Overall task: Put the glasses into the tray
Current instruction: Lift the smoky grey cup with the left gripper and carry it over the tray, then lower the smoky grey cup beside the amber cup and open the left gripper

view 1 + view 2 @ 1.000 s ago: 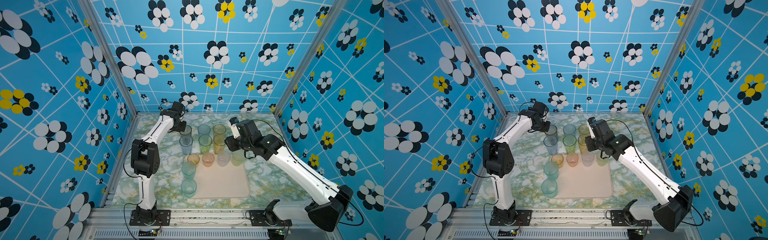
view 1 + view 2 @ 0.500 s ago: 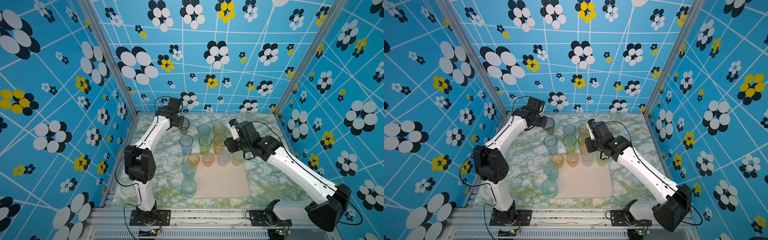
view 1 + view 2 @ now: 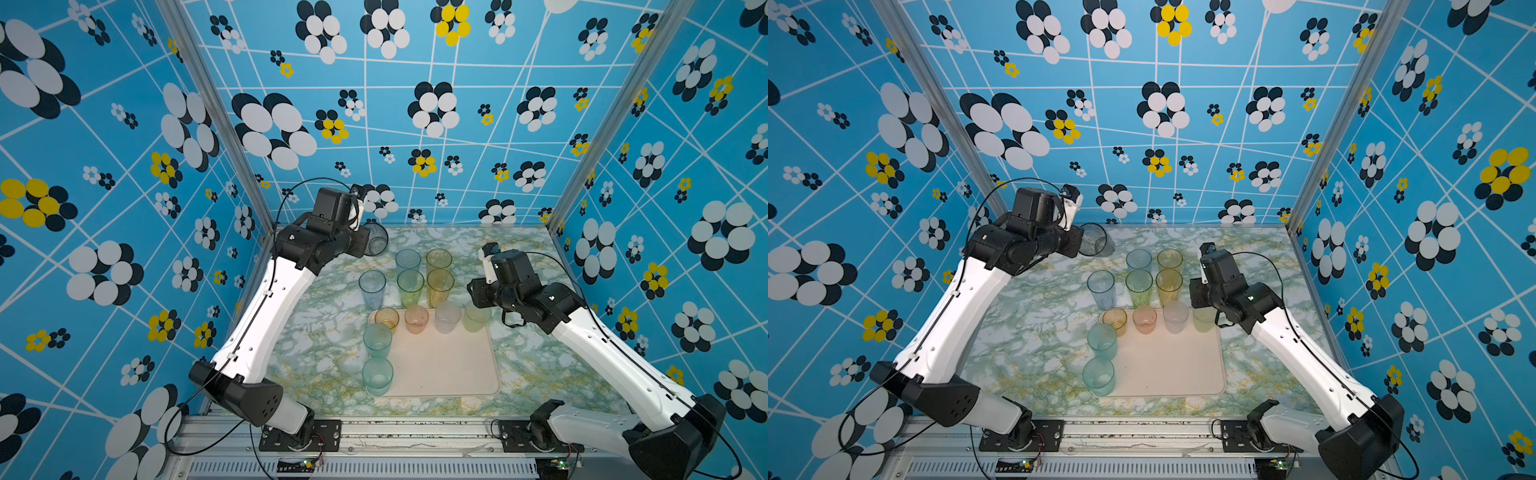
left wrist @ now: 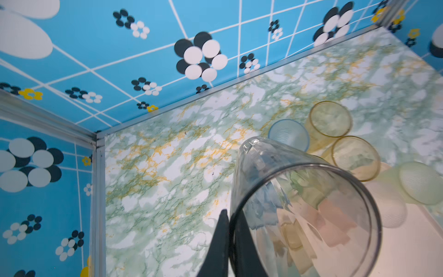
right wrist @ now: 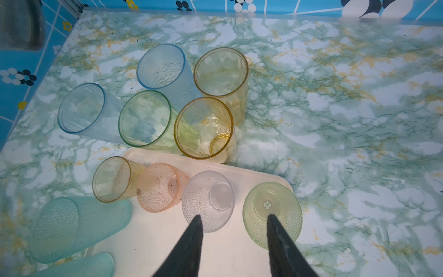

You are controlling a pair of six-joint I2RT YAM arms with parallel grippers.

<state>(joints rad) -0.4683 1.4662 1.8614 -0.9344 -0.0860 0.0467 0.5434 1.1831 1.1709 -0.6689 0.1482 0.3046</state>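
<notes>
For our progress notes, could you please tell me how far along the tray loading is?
Done: six glasses stand on the tray, four short tumblers along its far edge and two teal tumblers along its left. In hand: the left gripper pinches the rim of the grey tumbler, lifted near the far-left corner; the right gripper is open and empty. Left: five tall tumblers on the table behind the tray.

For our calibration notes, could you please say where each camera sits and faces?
Both top views: high at the front, looking down and back; both arms and the tray show.
Left wrist: on the left arm, facing the back corner; left end effector pinches the grey tumbler.
Right wrist: looking down at the tray's far edge; right end effector open.
Shared: both wrist views show the pale green short tumbler.
</notes>
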